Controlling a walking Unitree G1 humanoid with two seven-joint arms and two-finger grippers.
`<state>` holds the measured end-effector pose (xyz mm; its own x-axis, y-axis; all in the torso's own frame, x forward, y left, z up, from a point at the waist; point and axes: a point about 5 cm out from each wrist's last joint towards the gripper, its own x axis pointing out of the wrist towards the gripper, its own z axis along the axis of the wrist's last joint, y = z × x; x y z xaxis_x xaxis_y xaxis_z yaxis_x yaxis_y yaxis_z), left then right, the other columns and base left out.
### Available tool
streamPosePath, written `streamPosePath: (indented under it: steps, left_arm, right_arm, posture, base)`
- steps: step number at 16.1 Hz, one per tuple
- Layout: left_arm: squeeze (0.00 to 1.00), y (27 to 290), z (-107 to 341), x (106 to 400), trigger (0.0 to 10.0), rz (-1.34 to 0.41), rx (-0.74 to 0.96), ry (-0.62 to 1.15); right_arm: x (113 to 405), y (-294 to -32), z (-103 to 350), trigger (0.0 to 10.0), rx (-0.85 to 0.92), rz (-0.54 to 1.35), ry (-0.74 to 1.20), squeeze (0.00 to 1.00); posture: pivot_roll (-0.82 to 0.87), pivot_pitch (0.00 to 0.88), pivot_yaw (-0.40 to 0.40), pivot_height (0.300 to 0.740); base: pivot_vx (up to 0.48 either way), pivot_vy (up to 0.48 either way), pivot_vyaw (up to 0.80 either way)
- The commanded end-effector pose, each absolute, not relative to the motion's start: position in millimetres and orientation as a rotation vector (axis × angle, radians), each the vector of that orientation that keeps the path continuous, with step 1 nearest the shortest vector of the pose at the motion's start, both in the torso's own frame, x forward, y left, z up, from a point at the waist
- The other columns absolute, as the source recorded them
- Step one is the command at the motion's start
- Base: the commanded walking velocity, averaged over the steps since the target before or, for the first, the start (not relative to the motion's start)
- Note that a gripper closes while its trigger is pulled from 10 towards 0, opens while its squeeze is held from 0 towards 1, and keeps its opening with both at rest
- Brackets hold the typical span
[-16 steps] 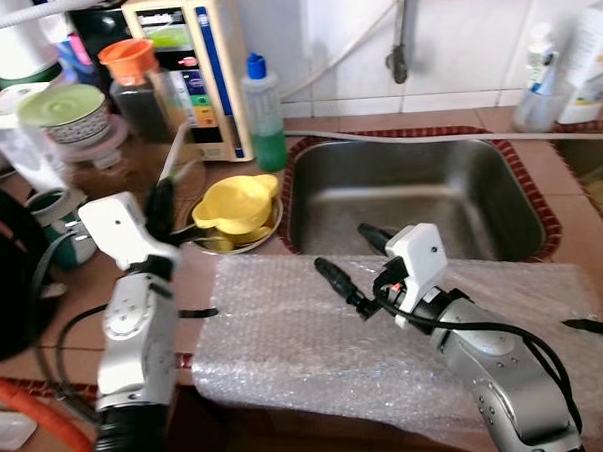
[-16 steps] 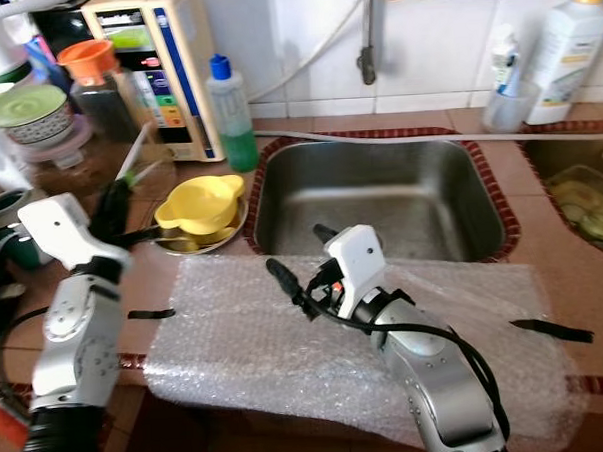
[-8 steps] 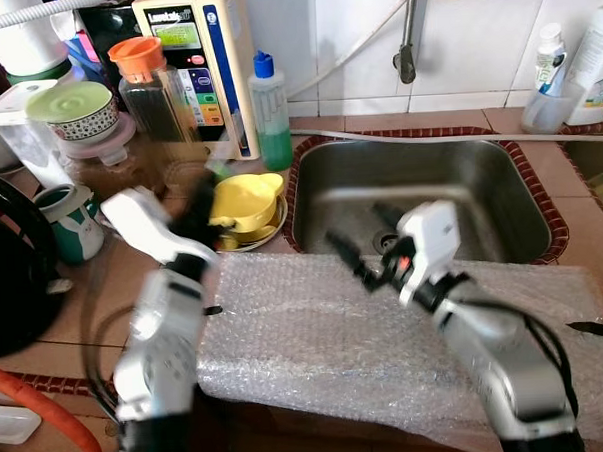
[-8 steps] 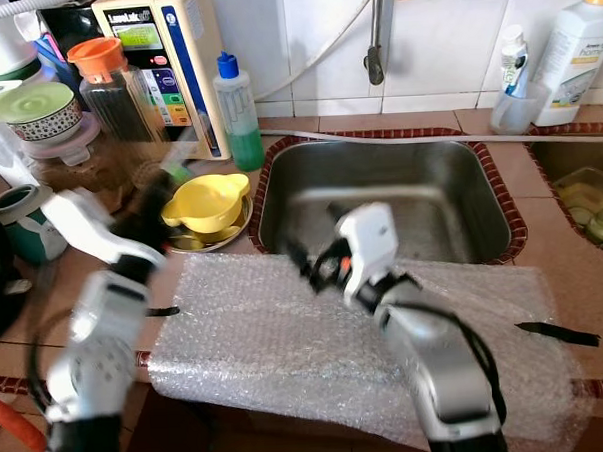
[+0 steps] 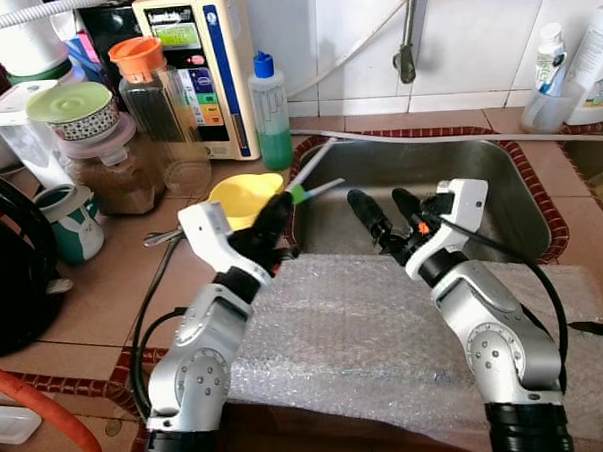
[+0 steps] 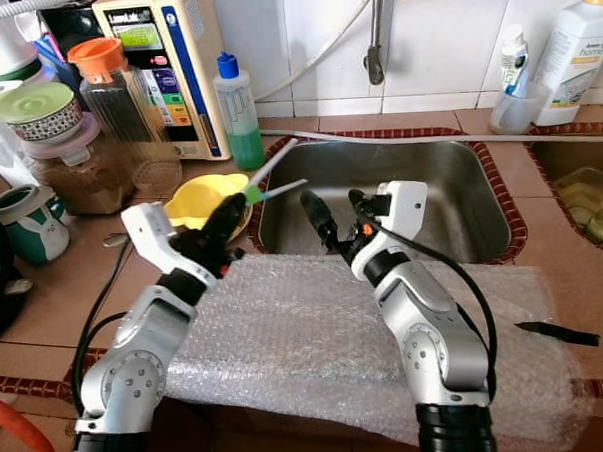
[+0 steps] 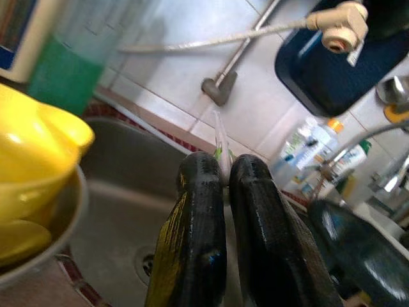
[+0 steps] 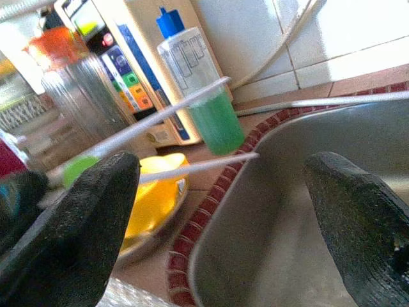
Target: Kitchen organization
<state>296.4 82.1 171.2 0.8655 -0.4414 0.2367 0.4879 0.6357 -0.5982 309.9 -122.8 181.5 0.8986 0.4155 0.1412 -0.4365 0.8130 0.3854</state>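
Both arms have swung up over the sink (image 5: 500, 192): the left gripper (image 5: 271, 225) is clenched on two straws (image 5: 315, 181), whose tips reach just short of the wide-open right gripper (image 5: 386, 212), suggesting a handover.

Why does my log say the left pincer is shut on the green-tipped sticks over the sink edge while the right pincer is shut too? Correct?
Partly. The left pincer is shut on the green-tipped sticks at the sink edge, as the left wrist view confirms. The right pincer is open, not shut: the right wrist view shows its fingers spread wide with nothing between them.
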Motion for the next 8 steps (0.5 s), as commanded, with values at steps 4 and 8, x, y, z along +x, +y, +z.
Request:
streamPosePath:
  steps: [4, 8]
  left_arm:
    - [0.00, 64, 183, 287, 0.0, -0.702, -0.698, -0.079]
    - [0.00, 61, 190, 285, 0.0, -0.743, -0.751, -0.074]
  right_arm:
    - [322, -108, 187, 10.0, 0.657, 0.487, -0.016, 0.00]
    - [339, -107, 190, 10.0, 0.846, 0.481, 0.003, 0.00]
  posture:
    - [-0.28, 0.067, 0.118, 0.740]
    - [-0.26, 0.065, 0.128, 0.740]
  base:
    - [0.000, 0.000, 0.00]
    - [0.000, 0.000, 0.00]
